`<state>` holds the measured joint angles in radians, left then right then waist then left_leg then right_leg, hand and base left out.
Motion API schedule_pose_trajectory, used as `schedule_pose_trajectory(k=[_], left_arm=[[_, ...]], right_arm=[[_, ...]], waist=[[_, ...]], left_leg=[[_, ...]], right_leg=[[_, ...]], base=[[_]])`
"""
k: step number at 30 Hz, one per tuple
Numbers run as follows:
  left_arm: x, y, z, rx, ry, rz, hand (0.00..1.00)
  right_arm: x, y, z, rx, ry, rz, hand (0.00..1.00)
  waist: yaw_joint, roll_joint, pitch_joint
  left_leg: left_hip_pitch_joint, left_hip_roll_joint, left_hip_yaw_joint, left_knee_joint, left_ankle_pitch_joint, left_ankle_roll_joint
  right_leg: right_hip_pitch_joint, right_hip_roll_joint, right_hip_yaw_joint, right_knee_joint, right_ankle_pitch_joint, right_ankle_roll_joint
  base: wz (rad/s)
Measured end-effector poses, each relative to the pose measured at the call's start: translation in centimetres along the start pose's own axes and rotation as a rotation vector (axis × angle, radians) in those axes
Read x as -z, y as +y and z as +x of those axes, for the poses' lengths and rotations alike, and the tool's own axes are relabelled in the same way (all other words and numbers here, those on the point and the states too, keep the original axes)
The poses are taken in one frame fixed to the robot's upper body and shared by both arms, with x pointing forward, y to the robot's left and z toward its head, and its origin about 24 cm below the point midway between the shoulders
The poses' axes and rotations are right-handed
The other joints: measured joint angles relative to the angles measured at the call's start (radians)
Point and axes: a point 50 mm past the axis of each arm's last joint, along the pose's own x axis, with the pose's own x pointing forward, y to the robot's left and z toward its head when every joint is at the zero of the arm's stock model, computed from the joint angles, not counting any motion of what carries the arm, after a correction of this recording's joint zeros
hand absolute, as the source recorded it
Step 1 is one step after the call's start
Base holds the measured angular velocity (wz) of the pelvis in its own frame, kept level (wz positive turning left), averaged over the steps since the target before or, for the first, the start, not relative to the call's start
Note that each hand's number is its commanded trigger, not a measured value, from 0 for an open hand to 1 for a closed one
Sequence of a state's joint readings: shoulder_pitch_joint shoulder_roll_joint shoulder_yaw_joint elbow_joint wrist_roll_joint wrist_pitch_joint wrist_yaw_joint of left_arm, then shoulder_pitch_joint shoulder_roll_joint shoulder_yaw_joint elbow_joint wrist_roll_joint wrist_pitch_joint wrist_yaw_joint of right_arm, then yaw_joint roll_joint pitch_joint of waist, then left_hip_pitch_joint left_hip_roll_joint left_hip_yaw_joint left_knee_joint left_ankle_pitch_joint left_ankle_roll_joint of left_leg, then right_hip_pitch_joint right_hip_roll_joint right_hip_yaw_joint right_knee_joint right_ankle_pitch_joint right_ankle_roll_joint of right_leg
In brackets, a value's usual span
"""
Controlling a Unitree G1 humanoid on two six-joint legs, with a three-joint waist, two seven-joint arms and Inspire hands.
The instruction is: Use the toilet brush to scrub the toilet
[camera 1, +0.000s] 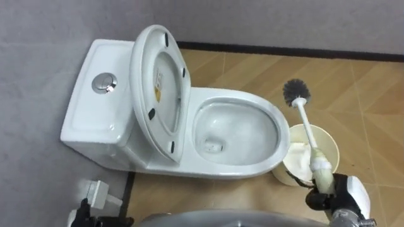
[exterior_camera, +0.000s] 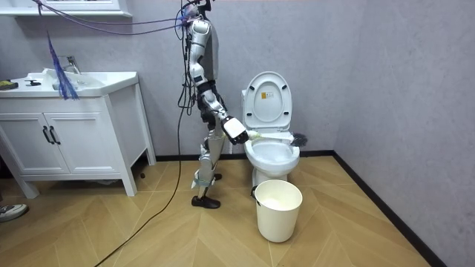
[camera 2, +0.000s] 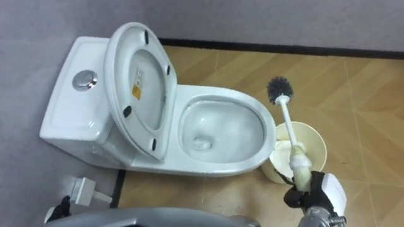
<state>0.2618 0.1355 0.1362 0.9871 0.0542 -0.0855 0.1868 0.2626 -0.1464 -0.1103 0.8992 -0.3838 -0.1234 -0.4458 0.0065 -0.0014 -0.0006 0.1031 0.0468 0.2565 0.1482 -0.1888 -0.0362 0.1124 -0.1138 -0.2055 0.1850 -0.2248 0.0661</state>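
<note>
A white toilet point(camera 1: 208, 165) stands against the grey wall with its lid and seat point(camera 1: 146, 75) raised, and the bowl point(camera 1: 237, 129) is open. My right hand point(camera 1: 339, 192) is shut on the pale handle of a toilet brush point(camera 1: 307, 129) at the lower right. The brush slants up and away from me. Its dark bristle head point(camera 1: 296, 92) hangs above the wooden floor just past the bowl's right rim, apart from the toilet. In the room view I stand at the toilet's side with the brush point(exterior_camera: 299, 138) held across the bowl. A dark part of my left hand point(camera 1: 85, 219) shows at the bottom left.
A white bucket point(camera 1: 329, 146) stands on the floor right of the bowl, under the brush handle. The tank point(camera 1: 95, 116) with a chrome flush button point(camera 1: 105, 83) sits to the left. A white pipe fitting point(camera 1: 96, 192) is by the wall. A vanity with a sink point(exterior_camera: 74, 111) stands at the room view's left.
</note>
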Motion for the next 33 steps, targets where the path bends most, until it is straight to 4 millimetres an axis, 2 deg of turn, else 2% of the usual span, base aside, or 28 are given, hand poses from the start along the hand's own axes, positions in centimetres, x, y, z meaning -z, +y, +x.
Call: schedule_pose_trajectory(k=[3,4,5,6,12,20,33], left_arm=[[-0.3,-0.4,0.0,0.011,-0.009,0.023,0.0],[-0.4,-0.5,0.1,0.014,-0.011,0.02,0.0],[-0.4,-0.6,0.1,0.015,-0.012,0.02,0.0],[-0.4,-0.7,0.1,0.019,-0.01,0.018,0.0],[-0.2,-1.1,0.0,0.028,0.003,0.019,0.0],[1.5,-0.9,-0.3,0.033,0.074,0.106,0.0],[1.1,-0.9,-0.2,0.036,0.069,0.166,0.0]], right_arm=[[0.8,0.1,-0.3,0.007,0.046,0.041,1.0],[1.2,0.2,-0.4,0.012,0.07,0.057,0.75],[1.3,0.2,-0.5,0.014,0.08,0.068,0.45],[1.6,0.3,-0.6,0.018,0.097,0.089,0.0],[2.5,0.5,-0.9,0.022,0.157,0.129,0.0],[3.4,0.7,-1.2,0.006,0.205,0.115,0.0],[4.8,1.4,-1.7,-0.092,0.284,0.073,0.0]], waist=[[-0.011,0.005,0.0003],[-0.018,0.006,0.0004],[-0.023,0.007,0.0008],[-0.028,0.009,0.0008],[-0.034,0.012,0.0013],[-0.033,0.015,0.0013],[-0.035,0.001,0.0017]], left_leg=[[0.014,0.0,0.004,0.0,0.0,0.0],[0.016,0.001,0.004,0.0,0.0,0.0],[0.016,0.001,0.005,0.0,0.0,0.0],[0.016,0.001,0.007,0.0,0.0,0.0],[0.018,0.006,0.009,0.0,-0.002,-0.003],[0.03,0.013,0.011,-0.003,-0.005,-0.007],[0.046,0.012,0.017,-0.003,-0.005,-0.007]], right_leg=[[0.007,0.002,0.017,-0.002,0.0,0.0],[0.008,0.003,0.017,-0.002,0.0,0.0],[0.008,0.003,0.017,-0.002,0.0,0.0],[0.006,0.003,0.019,-0.002,0.0,0.0],[0.006,0.009,0.027,-0.001,0.003,-0.004],[0.01,0.018,0.042,-0.002,0.005,-0.009],[0.017,0.019,0.067,-0.011,0.005,-0.009]], base=[[-0.14],[0.0],[0.0],[-0.07],[-0.03],[0.0],[-0.05]])
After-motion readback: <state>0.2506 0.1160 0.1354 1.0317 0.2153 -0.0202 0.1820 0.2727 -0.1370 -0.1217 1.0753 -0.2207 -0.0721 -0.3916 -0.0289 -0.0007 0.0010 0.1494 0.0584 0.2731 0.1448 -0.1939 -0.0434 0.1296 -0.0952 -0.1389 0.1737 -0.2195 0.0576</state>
